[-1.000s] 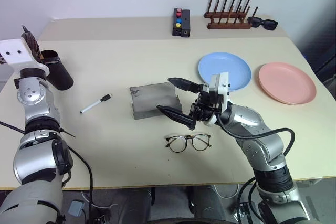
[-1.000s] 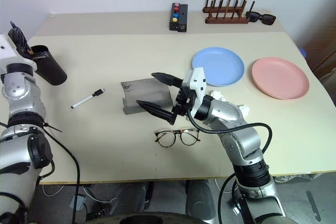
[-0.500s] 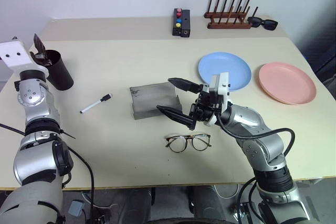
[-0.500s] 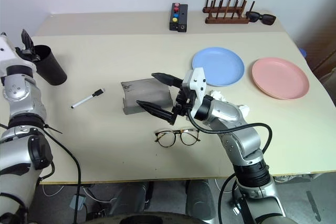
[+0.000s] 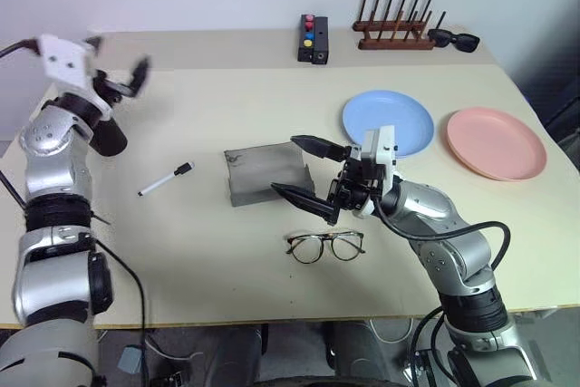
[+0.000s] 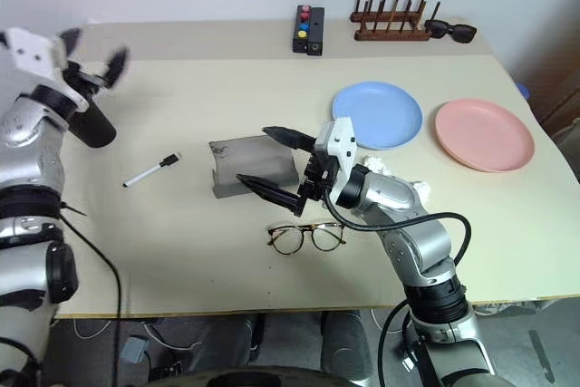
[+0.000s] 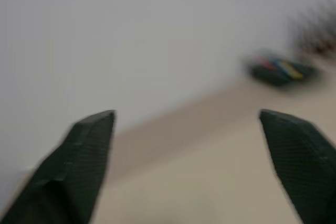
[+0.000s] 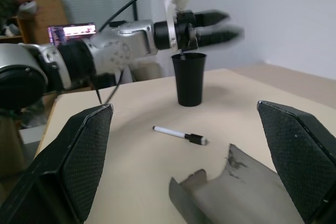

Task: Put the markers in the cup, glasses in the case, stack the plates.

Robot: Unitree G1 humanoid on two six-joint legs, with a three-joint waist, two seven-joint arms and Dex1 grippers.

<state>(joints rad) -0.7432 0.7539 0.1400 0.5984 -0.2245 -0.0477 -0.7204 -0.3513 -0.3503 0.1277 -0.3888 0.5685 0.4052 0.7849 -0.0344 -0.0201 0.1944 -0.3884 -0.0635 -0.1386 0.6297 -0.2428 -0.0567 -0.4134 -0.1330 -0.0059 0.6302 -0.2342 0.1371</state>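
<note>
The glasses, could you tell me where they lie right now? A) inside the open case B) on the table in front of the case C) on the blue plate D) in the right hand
B: the glasses lie on the bare table, on the near side of the open case, apart from it.

A black block with coloured dots (image 5: 314,39), a wooden peg rack (image 5: 392,26) and black sunglasses (image 5: 453,40) line the table's (image 5: 199,88) far edge.
</note>
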